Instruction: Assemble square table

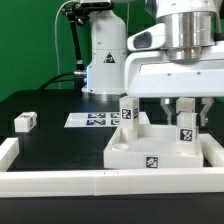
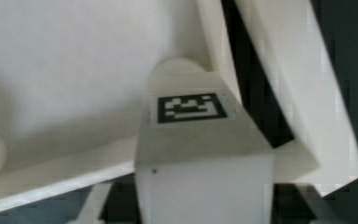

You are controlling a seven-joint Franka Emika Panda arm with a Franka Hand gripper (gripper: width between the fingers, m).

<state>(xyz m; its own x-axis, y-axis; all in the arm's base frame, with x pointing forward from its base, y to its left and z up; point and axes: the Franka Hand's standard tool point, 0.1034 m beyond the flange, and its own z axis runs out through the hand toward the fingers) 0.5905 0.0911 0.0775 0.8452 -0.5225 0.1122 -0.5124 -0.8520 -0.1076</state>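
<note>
Marker board (image 1: 92, 120) flat on black table (image 1: 50, 105); border rail (image 1: 100, 182) in front.

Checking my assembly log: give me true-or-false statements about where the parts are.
1. A loose leg lies on the black table, off the table top. True.
2. The marker board lies on the table top. False: it lies on the black table.
3. Three legs stand upright on the table top. True: the two farther legs and the nearer leg.
4. The gripper is over the loose leg. False: it is at the nearer leg.
</note>
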